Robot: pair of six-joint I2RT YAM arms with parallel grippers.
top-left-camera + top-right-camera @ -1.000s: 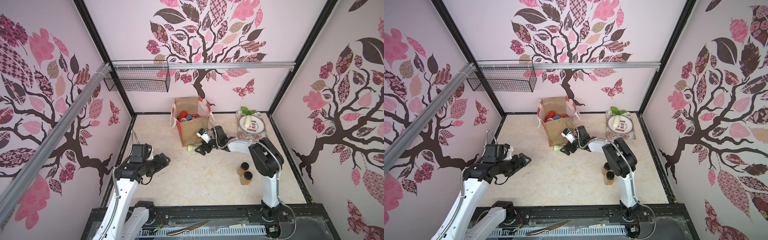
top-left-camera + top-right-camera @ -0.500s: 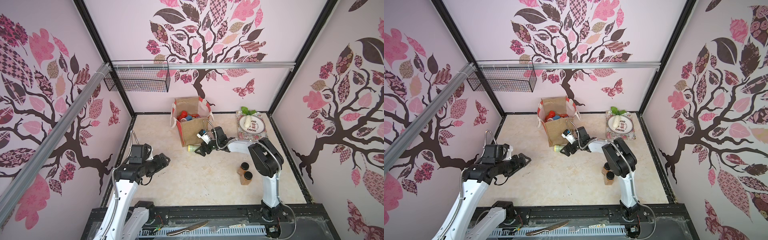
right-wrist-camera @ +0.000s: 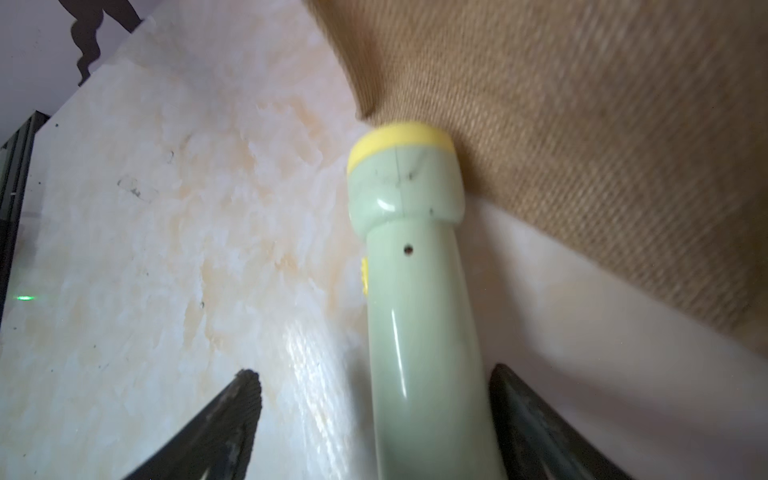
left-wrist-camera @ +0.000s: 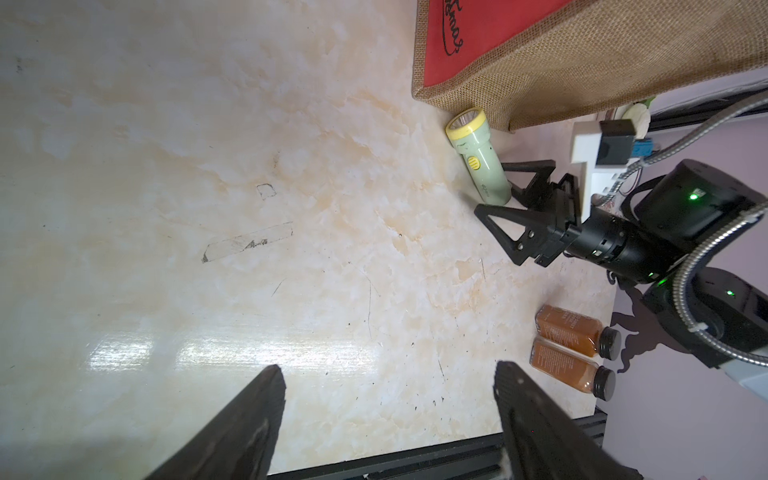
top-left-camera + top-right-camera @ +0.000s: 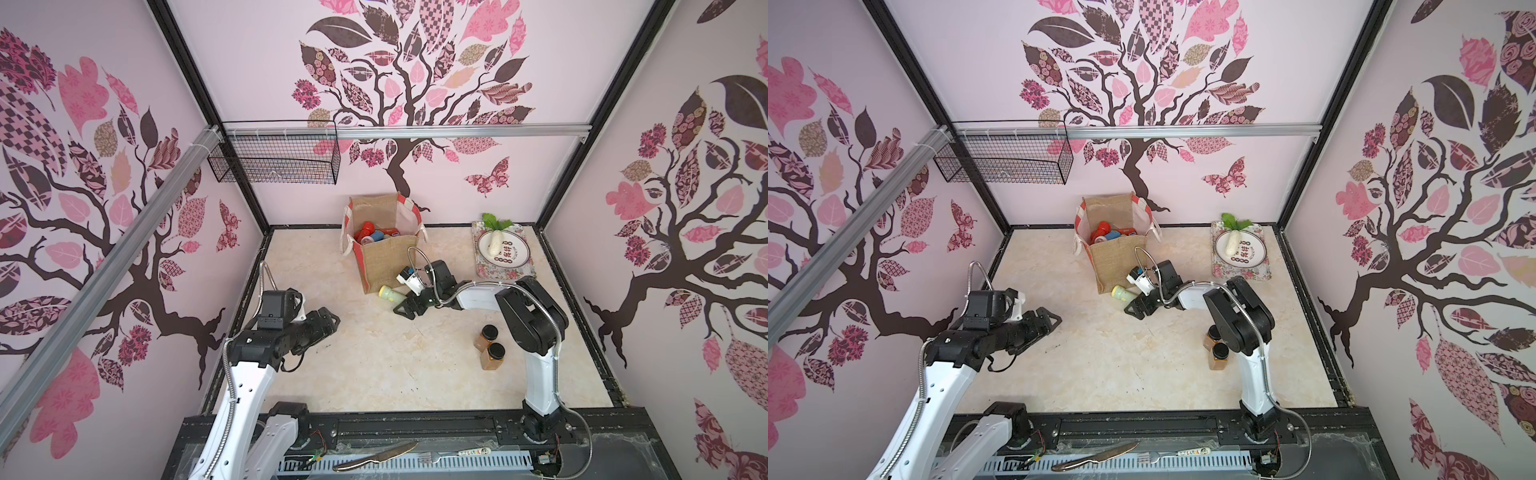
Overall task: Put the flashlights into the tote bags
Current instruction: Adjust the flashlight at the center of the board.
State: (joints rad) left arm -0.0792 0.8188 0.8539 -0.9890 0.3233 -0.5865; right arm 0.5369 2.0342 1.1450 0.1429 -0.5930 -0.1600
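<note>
A pale green flashlight (image 5: 390,294) (image 5: 1124,294) with a yellow head ring lies on the table, its head against the foot of the tan burlap tote bag (image 5: 384,262) (image 5: 1115,259). My right gripper (image 5: 404,300) (image 3: 374,372) is low over the table and open. Its fingers straddle the tail half of the flashlight (image 3: 415,291), with a clear gap on one side. Red and blue flashlights (image 5: 374,235) lie inside the bag. My left gripper (image 5: 332,322) (image 4: 388,368) hangs open and empty over the table's left part, far from the flashlight (image 4: 480,164).
Two amber jars (image 5: 490,347) (image 4: 573,353) with black lids stand beside the right arm's base. A plate with a white radish on a floral tray (image 5: 505,251) sits at the back right. A wire basket (image 5: 274,158) hangs on the back wall.
The right gripper's jaws have narrowed around the green flashlight and it has shifted slightly along it. The left arm has not moved.
</note>
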